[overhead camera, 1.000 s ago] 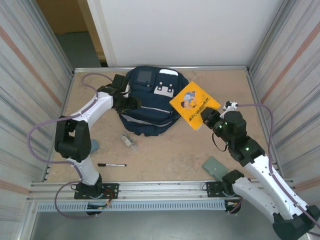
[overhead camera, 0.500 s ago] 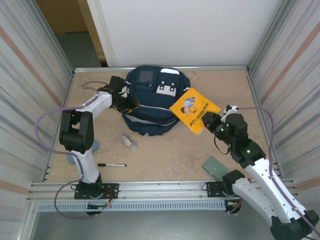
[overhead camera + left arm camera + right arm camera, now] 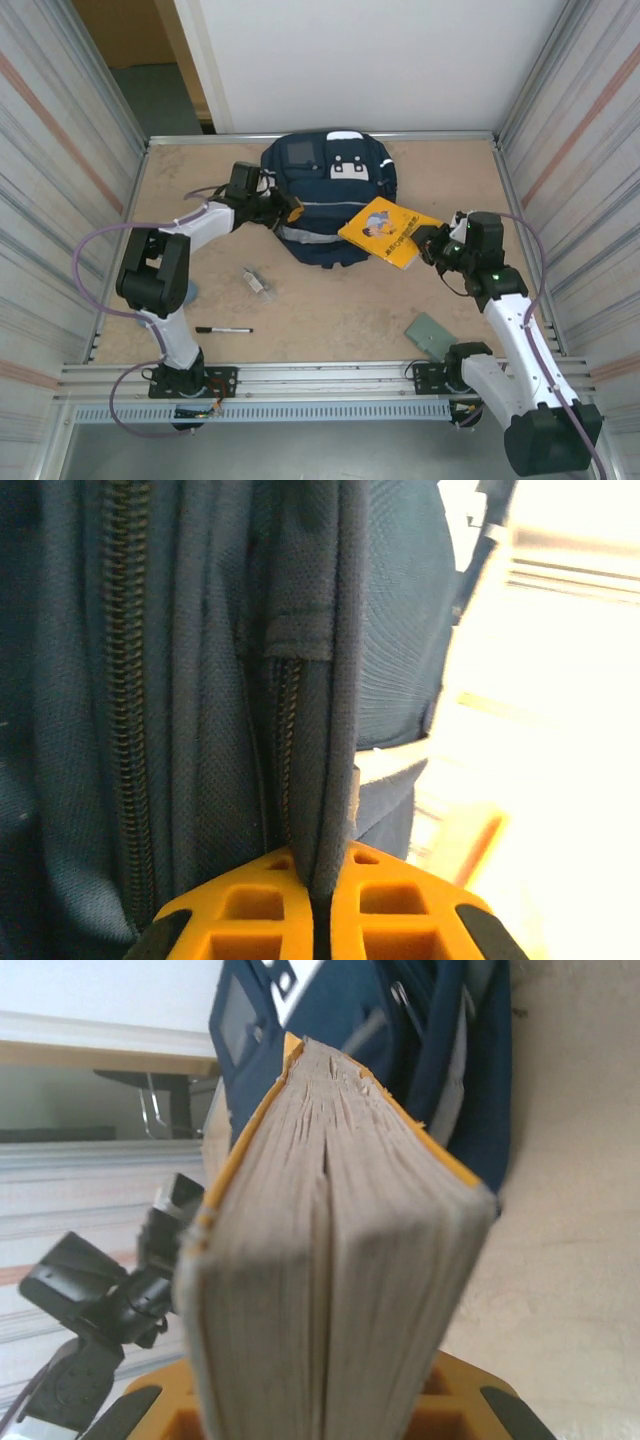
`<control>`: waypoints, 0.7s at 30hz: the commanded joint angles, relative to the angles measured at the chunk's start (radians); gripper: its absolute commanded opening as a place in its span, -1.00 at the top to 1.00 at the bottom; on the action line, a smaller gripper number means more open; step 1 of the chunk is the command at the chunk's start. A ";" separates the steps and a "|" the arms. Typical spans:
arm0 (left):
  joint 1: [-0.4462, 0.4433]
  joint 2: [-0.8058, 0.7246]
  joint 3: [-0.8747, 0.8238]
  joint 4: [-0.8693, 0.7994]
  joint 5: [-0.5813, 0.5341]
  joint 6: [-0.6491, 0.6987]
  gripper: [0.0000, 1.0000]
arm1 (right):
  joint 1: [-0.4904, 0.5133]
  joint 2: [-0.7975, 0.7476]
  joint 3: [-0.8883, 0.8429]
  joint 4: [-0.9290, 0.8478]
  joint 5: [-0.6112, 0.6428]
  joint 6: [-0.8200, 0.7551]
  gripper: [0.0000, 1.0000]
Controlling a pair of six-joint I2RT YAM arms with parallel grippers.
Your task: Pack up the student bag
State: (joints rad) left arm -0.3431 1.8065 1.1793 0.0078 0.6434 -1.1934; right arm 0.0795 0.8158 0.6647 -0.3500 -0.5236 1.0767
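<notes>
The student bag [image 3: 335,190], navy with pale stripes, lies at the back middle of the table. My left gripper [image 3: 291,213] is at its left edge, shut on a fold of the bag's fabric [image 3: 318,780] beside a zip; the orange fingers [image 3: 400,905] meet around that fold. My right gripper [image 3: 431,243] is shut on a thick yellow-covered book [image 3: 388,232], held tilted over the bag's right lower side. In the right wrist view the book's page edges [image 3: 330,1260] stand upright between the fingers, with the bag [image 3: 440,1050] beyond.
A black pen [image 3: 224,329] lies at the front left. A small grey item [image 3: 255,281] sits in front of the bag. A pale green card [image 3: 432,335] lies at the front right, and a blue object [image 3: 190,292] shows beside the left arm. Pale walls enclose the table.
My left gripper has closed on the bag's edge and the bag has shifted to the right. The right arm has lowered and turned, and the book still overlaps the bag.
</notes>
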 commanded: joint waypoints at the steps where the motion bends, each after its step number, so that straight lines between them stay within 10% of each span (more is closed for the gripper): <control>1: -0.020 -0.018 0.068 0.240 0.045 -0.188 1.00 | -0.040 -0.102 0.023 -0.042 -0.054 -0.061 1.00; 8: -0.038 -0.058 0.114 0.255 -0.082 -0.178 1.00 | -0.144 -0.125 -0.022 -0.094 -0.164 -0.057 1.00; 21: -0.077 -0.034 0.198 0.357 -0.160 -0.167 1.00 | -0.147 -0.256 0.020 -0.187 0.018 0.010 1.00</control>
State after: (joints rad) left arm -0.4084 1.8179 1.3277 0.2195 0.5213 -1.3888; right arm -0.0658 0.5549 0.6056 -0.5278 -0.5167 1.1130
